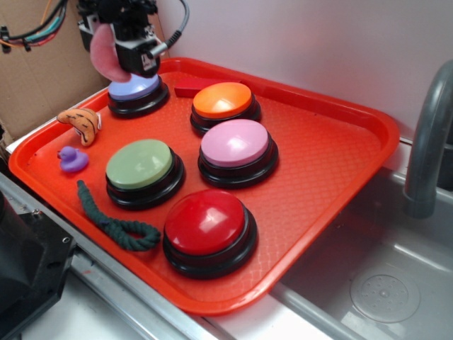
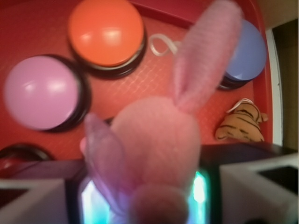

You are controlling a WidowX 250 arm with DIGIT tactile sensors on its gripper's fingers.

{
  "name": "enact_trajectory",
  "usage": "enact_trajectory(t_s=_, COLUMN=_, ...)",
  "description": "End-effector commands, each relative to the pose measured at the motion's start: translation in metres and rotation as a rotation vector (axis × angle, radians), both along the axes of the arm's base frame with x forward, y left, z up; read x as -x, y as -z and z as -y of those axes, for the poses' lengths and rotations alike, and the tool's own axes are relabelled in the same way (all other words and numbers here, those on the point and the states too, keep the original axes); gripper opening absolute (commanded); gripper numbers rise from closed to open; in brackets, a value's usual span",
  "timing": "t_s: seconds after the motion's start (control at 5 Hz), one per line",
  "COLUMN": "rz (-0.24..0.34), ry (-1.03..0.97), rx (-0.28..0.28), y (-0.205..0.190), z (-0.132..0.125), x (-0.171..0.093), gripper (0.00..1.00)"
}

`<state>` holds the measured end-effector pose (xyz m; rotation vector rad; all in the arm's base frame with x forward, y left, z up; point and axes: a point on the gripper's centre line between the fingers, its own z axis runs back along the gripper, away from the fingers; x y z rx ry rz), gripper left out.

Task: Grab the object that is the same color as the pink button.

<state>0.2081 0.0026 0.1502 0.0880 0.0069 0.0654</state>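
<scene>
Because the exterior view shows the gripper raised over the back left corner of the red tray, with the pink plush toy hanging from it above the lavender-blue button, the step in hand looks to be carrying the catch clear, and doing it well means keeping the squeeze firm and rising straight, so the dangling body does not brush the button beneath. From here the fingers are masked by the toy and the black housing, so their exact spacing is not readable; the pink button sits mid-tray, well apart, between the orange button and the red button. The striped plush toy and purple duck lie untouched at the left edge. In the wrist view the toy fills the middle, blurred, one long ear standing up, its lower body pinched between the two pale pads closed in on it. The contact itself is cut off at the bottom edge, so how deep the hold goes cannot be judged, and a white loop lying on the tray cannot be tied to anything.
</scene>
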Motion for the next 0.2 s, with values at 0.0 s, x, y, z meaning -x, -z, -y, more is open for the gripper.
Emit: enact_trajectory(t_s=0.0, rz=0.046, ry=-0.054, rx=-0.009, y=-0.0135, z=0.0044, x=0.0072, gripper=0.0)
